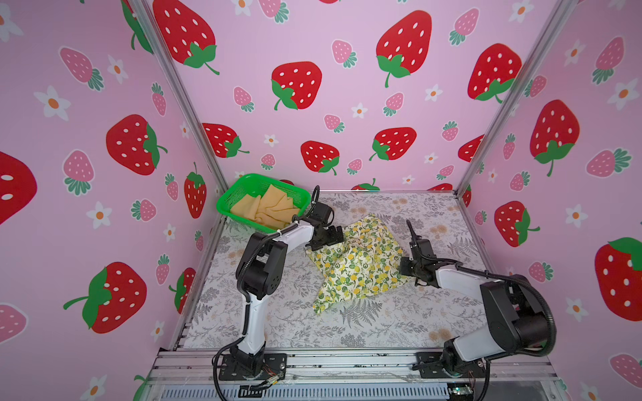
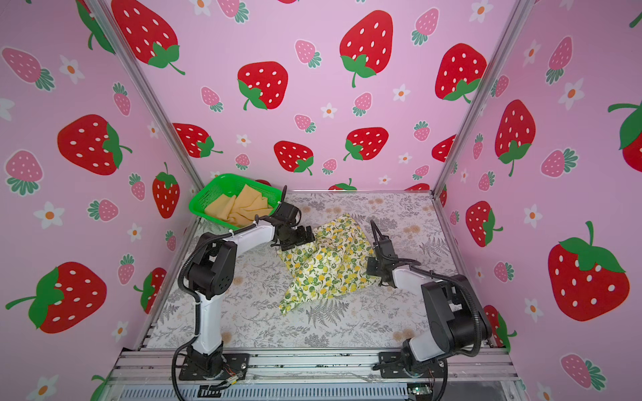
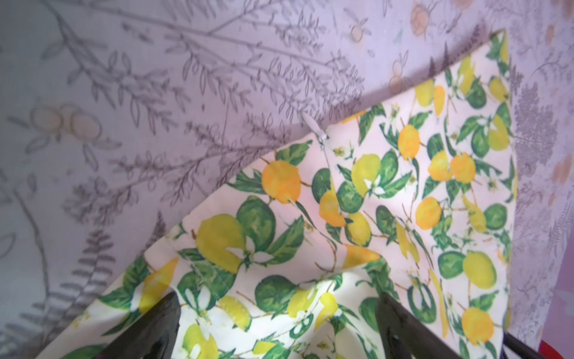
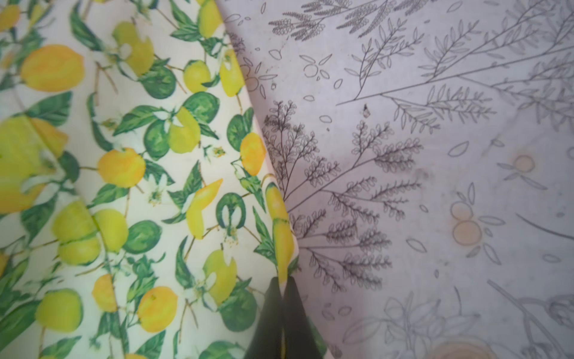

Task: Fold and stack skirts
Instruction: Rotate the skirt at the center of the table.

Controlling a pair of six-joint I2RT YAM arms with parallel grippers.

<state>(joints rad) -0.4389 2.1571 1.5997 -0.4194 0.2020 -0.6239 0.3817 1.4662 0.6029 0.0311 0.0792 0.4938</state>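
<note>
Right gripper (image 4: 283, 287): jaws pressed together, pinching the edge of the lemon-print skirt (image 4: 124, 155). Only a narrow bite of cloth goes in between the tips. In both top views this grip sits on the skirt's side nearest the right arm, low over the table cover (image 1: 347, 323).

Left gripper (image 3: 276, 310): jaws spread wide, nothing held. Its fingers (image 3: 149, 326) straddle the cloth on the skirt's opposite side, toward the green basket (image 1: 222, 208). Cannot tell whether the tips touch the fabric. A small white tab (image 3: 313, 124), probably a zip pull, lies on the edge ahead of them.

Lemon-print skirt (image 1: 361, 264): rumpled mid-table, ridged between the two grippers, one corner trailing toward the near edge. Not yet folded. Mustard skirt (image 1: 271, 208): heaped in the basket at the far left corner, untouched.

Step in hand, as I judge it: get a second hold so the skirt can be stretched flat before folding.

- Lower the left jaws onto a single edge or corner, not the bunched ridge, so only the intended layers are caught.
- Close fully before either arm pulls.
- Right pinch looks shallow; draw apart slowly and evenly, or the hem may slip.
- Keep the lift low so the trailing corner drags straight instead of twisting under.
</note>
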